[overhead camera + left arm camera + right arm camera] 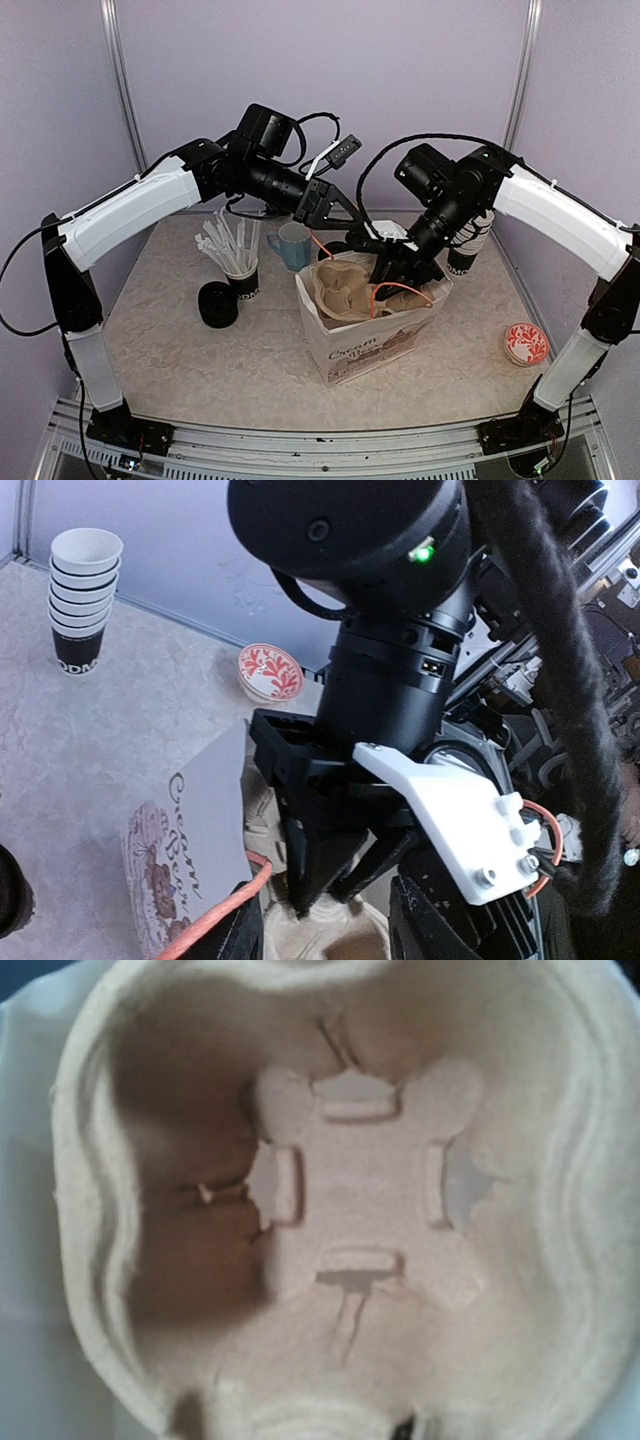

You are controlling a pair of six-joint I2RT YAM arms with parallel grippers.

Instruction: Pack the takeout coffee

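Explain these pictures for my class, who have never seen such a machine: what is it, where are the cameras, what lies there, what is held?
Two robot arms, the left arm and the right arm, are bolted at the near edge of a table. The wide picture comes from a fixed camera above and behind them. The others come from wrist cameras: the left looks across at the right arm's jaws, the right looks down into an empty pocket of the pulp cup carrier. It sits in a paper bag. Nearby stand a stack of black paper cups, black lids, a blue mug, a cup of white sticks and a red dish. Whether the jaws hold anything cannot be told.
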